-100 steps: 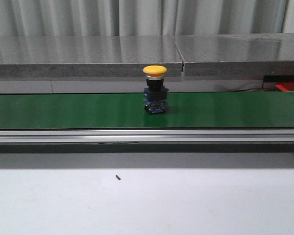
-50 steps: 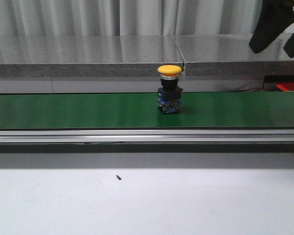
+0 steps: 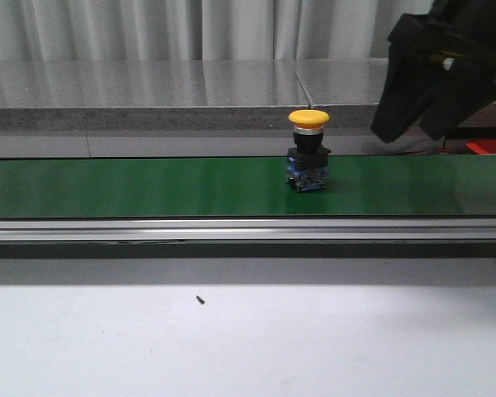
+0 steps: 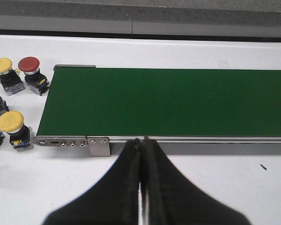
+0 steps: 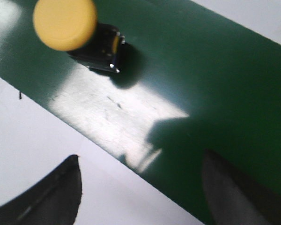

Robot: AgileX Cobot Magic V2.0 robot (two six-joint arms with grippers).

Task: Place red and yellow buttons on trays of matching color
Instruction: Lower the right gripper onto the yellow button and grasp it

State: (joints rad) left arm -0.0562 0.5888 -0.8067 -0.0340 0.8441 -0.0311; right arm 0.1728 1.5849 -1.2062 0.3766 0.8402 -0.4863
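Yellow button upright on the green belt

Yellow button (image 3: 308, 151) stands upright on the green conveyor belt (image 3: 149, 186), its long axis vertical, yellow cap up and dark base on the belt. My right gripper (image 3: 420, 122) hangs above and to its right, fingers spread wide, touching nothing. My left gripper (image 4: 141, 154) is pressed closed on nothing near the belt's end, where more loose buttons (image 4: 18, 79) sit on the white table (image 3: 248, 339).

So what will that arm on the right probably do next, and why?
Probably drop down over the yellow button. The right tool hangs open just above and beside it, and the button stands upright on the green belt, not yet gripped.
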